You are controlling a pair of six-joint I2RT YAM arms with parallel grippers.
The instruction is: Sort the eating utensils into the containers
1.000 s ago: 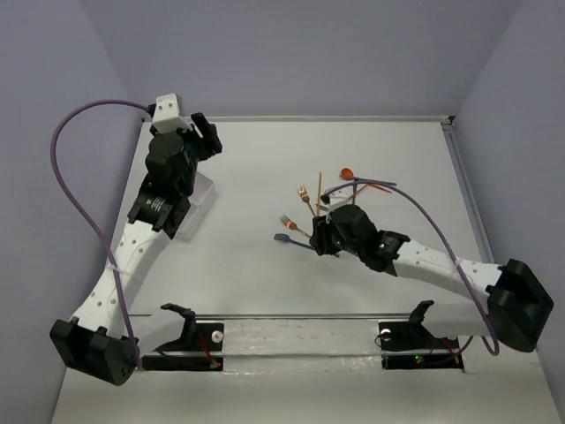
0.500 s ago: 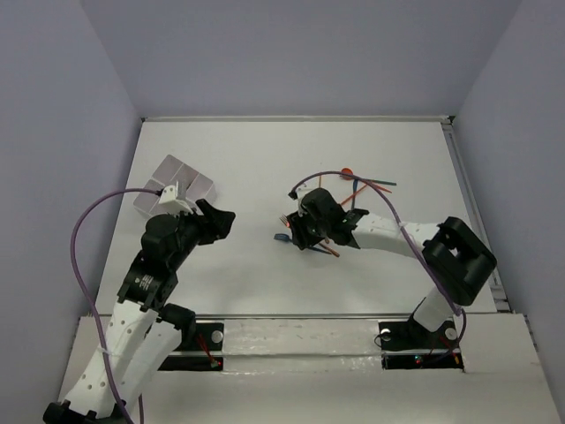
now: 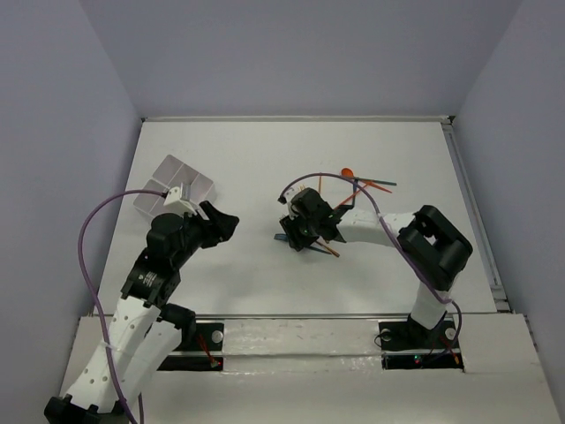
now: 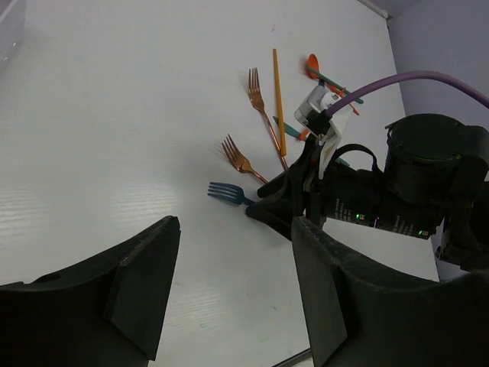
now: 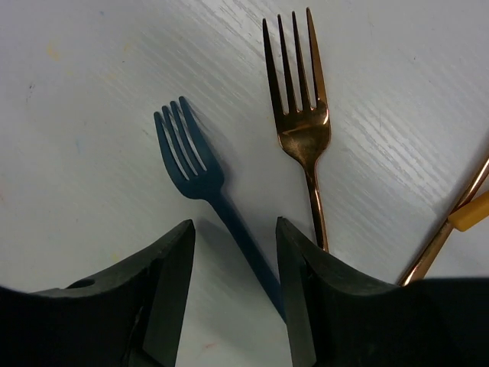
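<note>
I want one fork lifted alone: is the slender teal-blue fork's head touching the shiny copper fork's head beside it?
Apart. The right wrist view shows white table between the heads of the teal-blue fork and the copper fork.

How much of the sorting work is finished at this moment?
Nothing looks sorted: the visible part of the tray shows no utensil. In hand: the right gripper, open, straddles the handle of the blue fork, not yet gripping. The left gripper is open and empty. Left: that fork, the copper fork, the orange spoon and the rest.
</note>
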